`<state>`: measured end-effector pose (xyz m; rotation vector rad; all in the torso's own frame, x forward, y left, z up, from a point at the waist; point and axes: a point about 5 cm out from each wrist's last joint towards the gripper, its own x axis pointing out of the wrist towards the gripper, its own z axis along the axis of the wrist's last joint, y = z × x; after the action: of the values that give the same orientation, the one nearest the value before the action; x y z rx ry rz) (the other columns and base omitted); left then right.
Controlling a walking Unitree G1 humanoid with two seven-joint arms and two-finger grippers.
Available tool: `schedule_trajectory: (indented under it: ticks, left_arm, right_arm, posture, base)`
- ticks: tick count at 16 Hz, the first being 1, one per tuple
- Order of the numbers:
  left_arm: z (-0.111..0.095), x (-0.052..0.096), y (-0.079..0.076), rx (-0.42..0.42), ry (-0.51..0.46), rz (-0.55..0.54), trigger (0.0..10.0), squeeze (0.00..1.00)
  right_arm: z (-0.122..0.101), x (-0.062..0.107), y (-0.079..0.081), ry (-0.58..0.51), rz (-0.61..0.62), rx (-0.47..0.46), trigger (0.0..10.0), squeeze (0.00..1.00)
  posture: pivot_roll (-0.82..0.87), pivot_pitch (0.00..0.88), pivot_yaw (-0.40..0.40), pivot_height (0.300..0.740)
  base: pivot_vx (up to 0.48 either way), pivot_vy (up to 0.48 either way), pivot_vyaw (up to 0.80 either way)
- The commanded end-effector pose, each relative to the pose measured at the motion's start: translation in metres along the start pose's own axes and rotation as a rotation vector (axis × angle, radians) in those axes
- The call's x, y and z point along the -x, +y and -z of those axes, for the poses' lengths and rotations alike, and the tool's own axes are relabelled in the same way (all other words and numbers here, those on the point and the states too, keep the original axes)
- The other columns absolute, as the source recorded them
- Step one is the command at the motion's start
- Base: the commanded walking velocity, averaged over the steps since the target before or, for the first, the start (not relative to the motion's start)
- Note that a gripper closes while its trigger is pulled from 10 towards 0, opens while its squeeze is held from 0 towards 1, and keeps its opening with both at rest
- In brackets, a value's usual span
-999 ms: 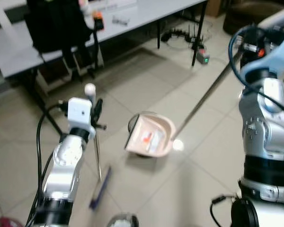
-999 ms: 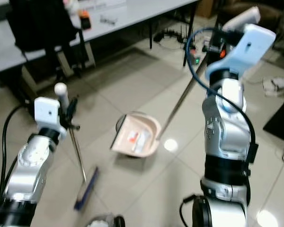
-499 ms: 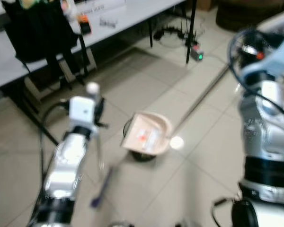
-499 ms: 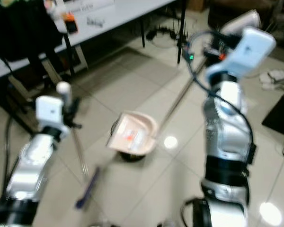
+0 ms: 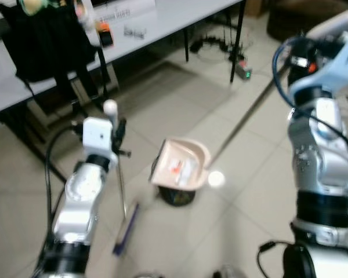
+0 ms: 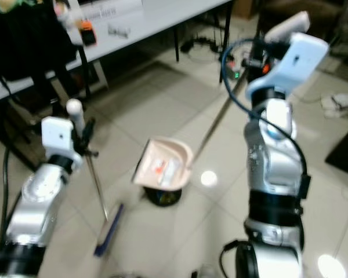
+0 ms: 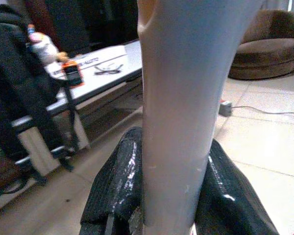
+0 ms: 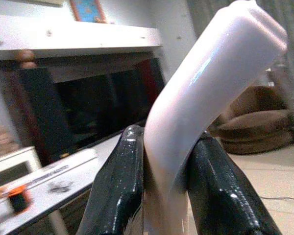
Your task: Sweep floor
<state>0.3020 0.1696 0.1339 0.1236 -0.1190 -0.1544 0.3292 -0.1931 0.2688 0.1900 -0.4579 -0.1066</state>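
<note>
My left gripper point(image 5: 117, 132) is shut on the pale grip of a broom handle point(image 7: 186, 98). The thin rod point(image 5: 121, 188) runs down to a blue brush head point(image 5: 125, 229) on the tiled floor. My right gripper point(image 5: 290, 58) is shut on the curved pink handle point(image 8: 201, 107) of a dustpan. Its long grey pole point(image 5: 243, 124) slopes down to the pink pan point(image 5: 181, 164), which is held roughly level over a dark round thing point(image 5: 177, 196) on the floor. The brush head lies left of the pan, apart from it.
A grey table point(image 5: 162, 29) runs along the back with a black bag point(image 5: 46, 40) and small items on it. A power strip with cables point(image 5: 243, 72) lies on the floor behind. A brown sofa point(image 5: 301, 14) stands far right.
The camera has shifted slightly and the picture is still a little blurred. The dark round thing under the pan shows more. Both grippers keep their holds.
</note>
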Motion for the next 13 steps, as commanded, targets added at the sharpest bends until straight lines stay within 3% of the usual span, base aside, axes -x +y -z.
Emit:
schedule_trajectory:
  ticks: [1,5,8,13]
  left_arm:
    - [-0.007,0.000,0.006,-0.014,-0.024,-0.021,10.0,0.00]
    - [-0.006,0.000,0.006,0.004,-0.026,-0.025,10.0,0.00]
    - [-0.005,0.000,0.003,0.007,-0.022,-0.020,10.0,0.00]
    - [-0.005,-0.001,0.002,0.011,-0.030,-0.016,10.0,0.00]
  right_arm:
    - [-0.015,-0.004,0.003,-0.076,-0.010,0.000,10.0,0.00]
    - [-0.016,-0.006,0.001,-0.083,-0.009,0.004,10.0,0.00]
    - [-0.022,-0.008,-0.002,-0.143,-0.023,0.030,10.0,0.00]
    - [-0.026,-0.006,0.024,-0.262,-0.234,0.098,10.0,0.00]
  posture:
    - [0.02,0.053,0.066,0.740]
    - [0.02,0.054,0.063,0.740]
    - [0.01,0.052,0.063,0.740]
    - [0.01,0.050,0.064,0.740]
  base:
    - [0.405,0.000,0.00]
    - [0.373,0.000,0.00]
    - [0.000,0.000,0.00]
    - [0.000,0.000,0.00]
